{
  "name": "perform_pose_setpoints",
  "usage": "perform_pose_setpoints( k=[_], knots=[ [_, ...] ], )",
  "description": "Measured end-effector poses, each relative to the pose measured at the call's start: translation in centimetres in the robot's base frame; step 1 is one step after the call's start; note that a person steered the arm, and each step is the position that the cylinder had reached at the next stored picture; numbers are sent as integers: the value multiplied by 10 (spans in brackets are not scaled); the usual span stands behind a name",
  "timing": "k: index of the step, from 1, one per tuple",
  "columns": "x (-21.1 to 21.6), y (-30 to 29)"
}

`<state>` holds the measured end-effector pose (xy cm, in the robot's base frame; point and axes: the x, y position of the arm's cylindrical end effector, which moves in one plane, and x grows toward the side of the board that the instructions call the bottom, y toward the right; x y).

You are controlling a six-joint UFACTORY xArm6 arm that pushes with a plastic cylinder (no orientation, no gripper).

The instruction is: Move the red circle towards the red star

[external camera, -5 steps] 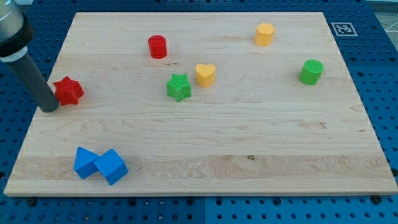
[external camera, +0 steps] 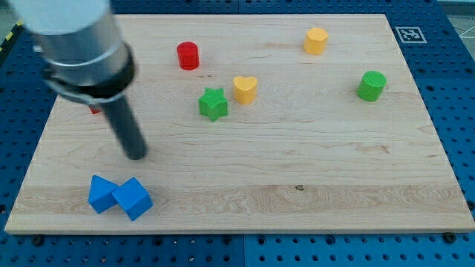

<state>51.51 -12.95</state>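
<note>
The red circle (external camera: 188, 55) stands near the board's top, left of centre. The red star (external camera: 95, 109) is at the view's left, almost wholly hidden behind the arm's grey body; only a red sliver shows. My tip (external camera: 136, 154) rests on the board below and to the right of the star, above the blue blocks, and well below and left of the red circle. It touches no block.
A green star (external camera: 213, 103) and a yellow heart (external camera: 245, 88) sit mid-board. A yellow block (external camera: 315, 40) is at the top right, a green block (external camera: 371, 85) at the right. A blue triangle and a blue cube lie together at the bottom left.
The arm has swung from the board's left edge beside the red star towards the right and bottom; its body now covers the star. No block but the red star has visibly moved.
</note>
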Motion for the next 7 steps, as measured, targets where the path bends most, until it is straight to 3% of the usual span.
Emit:
perform_pose_setpoints(
  k=[1,3,5,7],
  knots=[
    [-33,19],
    [-110,-12],
    [-225,-37],
    [-255,80]
  ],
)
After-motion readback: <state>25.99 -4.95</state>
